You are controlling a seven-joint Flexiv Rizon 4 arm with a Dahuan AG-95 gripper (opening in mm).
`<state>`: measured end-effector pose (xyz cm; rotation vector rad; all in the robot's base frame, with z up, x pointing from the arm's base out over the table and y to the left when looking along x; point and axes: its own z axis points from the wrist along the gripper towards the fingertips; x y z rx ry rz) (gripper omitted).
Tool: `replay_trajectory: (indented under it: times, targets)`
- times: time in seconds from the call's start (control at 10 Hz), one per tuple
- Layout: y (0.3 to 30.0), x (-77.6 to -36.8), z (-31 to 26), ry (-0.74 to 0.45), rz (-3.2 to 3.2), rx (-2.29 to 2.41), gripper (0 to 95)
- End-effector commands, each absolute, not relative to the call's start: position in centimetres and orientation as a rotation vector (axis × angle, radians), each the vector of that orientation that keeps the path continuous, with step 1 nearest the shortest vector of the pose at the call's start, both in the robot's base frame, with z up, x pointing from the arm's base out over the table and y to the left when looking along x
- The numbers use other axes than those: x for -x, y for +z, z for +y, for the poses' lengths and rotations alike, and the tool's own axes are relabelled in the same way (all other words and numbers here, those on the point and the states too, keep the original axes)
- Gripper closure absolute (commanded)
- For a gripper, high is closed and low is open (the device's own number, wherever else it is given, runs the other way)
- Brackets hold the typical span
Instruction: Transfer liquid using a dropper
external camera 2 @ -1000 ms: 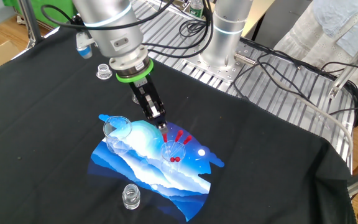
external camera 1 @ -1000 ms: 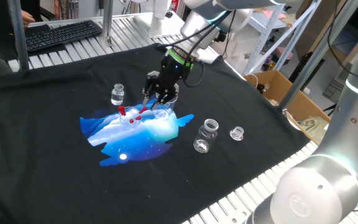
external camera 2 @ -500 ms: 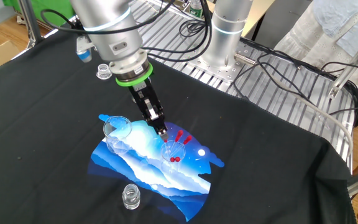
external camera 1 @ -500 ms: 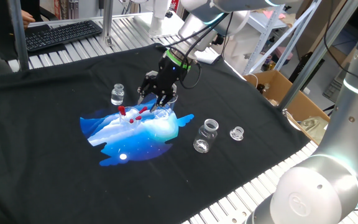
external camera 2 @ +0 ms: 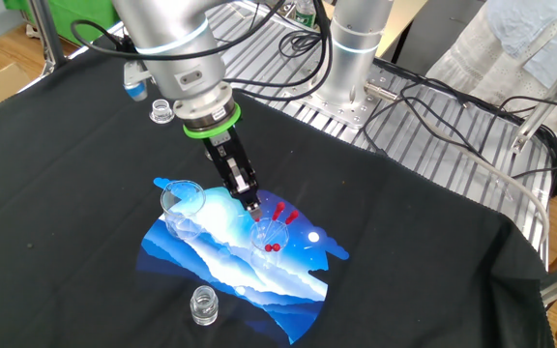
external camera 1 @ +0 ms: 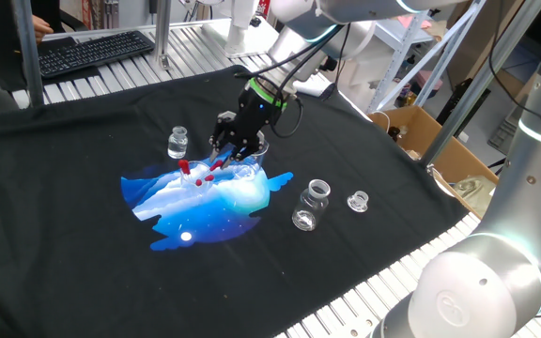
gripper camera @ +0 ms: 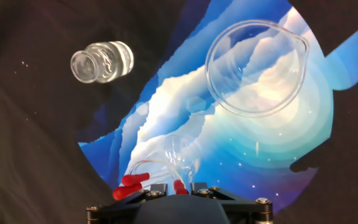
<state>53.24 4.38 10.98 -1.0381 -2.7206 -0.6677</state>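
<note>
At bottom of hand view, fingers (gripper camera: 166,190) sat over dropper (gripper camera: 180,185) bulbs; grip unclear. Small glass (gripper camera: 178,155) looked easy to tip.

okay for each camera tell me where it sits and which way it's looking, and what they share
One fixed view: across the table from the arm's base, toward keyboard and racks; arm and gripper show.
The other fixed view: high, opposite side, facing the arm's base; gripper shows.
Hand view: looks down at a slant; only the gripper base shows.
Shared: droppers, beaker, small jar.

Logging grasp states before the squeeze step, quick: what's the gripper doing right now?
Gripper: above the droppers; whether its jaws are open or shut cannot be told.
</note>
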Motion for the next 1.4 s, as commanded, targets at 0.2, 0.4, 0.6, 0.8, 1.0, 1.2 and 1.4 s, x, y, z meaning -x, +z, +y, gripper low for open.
replay_trajectory:
  times: [0.2,0.4,0.6,0.8,1.0,1.2,1.4]
  targets:
    - [11.0,-53.3,4.4,-0.663,-2.741,1.011,95.0]
    - [11.1,-53.3,4.4,-0.661,-2.748,1.003,95.0]
    - [11.1,-53.3,4.4,-0.663,-2.748,1.004,95.0]
    - [11.2,-53.2,4.5,-0.663,-2.743,1.016,95.0]
    - [12.0,-53.1,5.1,-0.659,-2.73,1.043,95.0]
    - [13.1,-53.1,5.7,-0.638,-2.735,1.053,95.0]
    - [14.2,-53.1,5.9,-0.604,-2.76,1.039,95.0]
